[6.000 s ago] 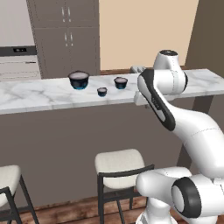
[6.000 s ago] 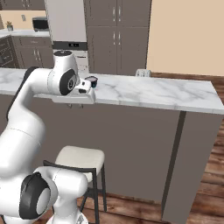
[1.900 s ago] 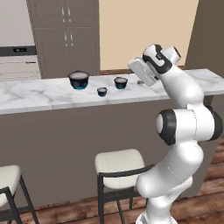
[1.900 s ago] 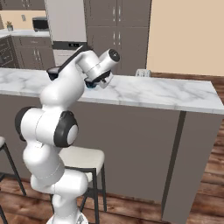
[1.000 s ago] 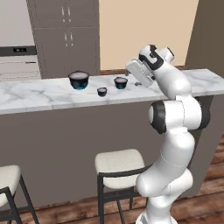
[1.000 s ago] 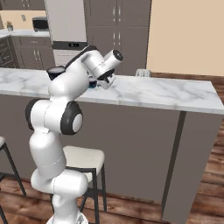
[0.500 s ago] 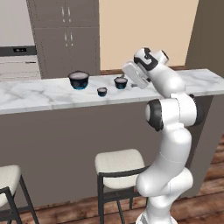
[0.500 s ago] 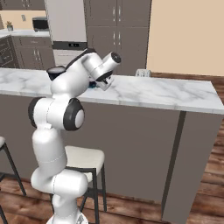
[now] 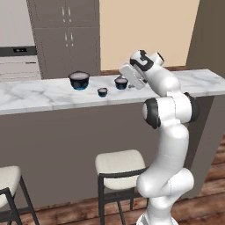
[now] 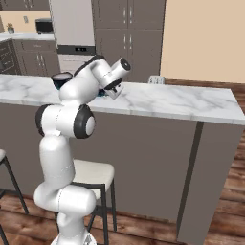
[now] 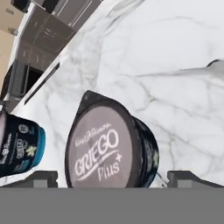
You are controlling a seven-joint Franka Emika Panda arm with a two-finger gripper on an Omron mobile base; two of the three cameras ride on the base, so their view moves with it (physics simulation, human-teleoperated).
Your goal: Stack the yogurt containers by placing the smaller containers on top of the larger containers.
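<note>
2 fingertips (image 11: 41, 177) spread wide, straddling medium cup (image 11: 111, 144).

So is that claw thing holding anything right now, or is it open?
Gripper: open and empty, its fingers on either side of the medium yogurt cup, not closed on it.

Three yogurt cups stand on the counter: one large (image 9: 79, 81), one medium (image 9: 121, 82), one small (image 9: 102, 92). Two stools sit below, one centre (image 9: 120, 164), one lower left (image 9: 9, 179).
</note>
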